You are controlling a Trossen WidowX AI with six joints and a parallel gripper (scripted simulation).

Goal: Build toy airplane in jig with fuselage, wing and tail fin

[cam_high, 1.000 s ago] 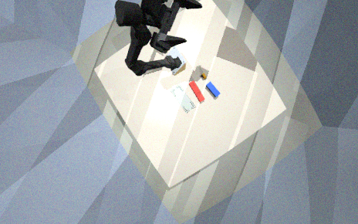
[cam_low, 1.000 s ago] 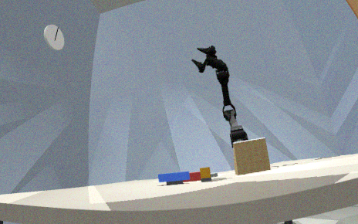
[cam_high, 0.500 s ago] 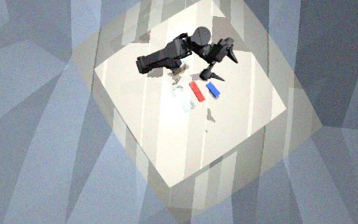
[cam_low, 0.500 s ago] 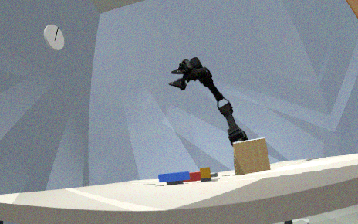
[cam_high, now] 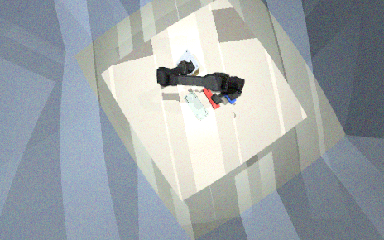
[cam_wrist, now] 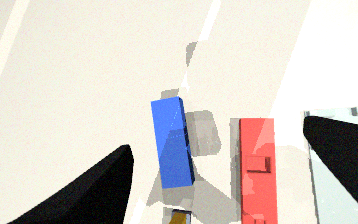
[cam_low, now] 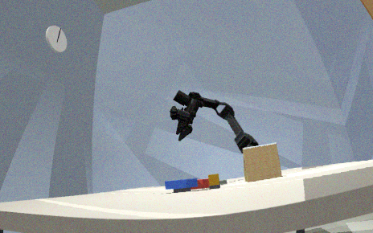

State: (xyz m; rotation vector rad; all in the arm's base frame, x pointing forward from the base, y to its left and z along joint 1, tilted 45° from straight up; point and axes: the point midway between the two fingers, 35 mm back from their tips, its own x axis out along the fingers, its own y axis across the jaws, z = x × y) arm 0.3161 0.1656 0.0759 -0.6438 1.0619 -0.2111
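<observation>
Airplane parts unheld; tool [cam_high: 217, 99] [cam_low: 178, 136] [cam_wrist: 216, 138] spread wide (nothing between fingers), above table [cam_high: 153, 124] [cam_low: 141, 206] [cam_wrist: 80, 65].

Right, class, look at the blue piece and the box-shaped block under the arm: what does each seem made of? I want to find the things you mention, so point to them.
Blue piece [cam_low: 181, 184] [cam_wrist: 172, 145]: probably plastic or painted wood, fairly matt; it has even, solid colour and crisp edges.
Block [cam_low: 262, 162]: perhaps wood or particle board, unpolished; its tan face looks speckled, though image grain may add to that.
</observation>
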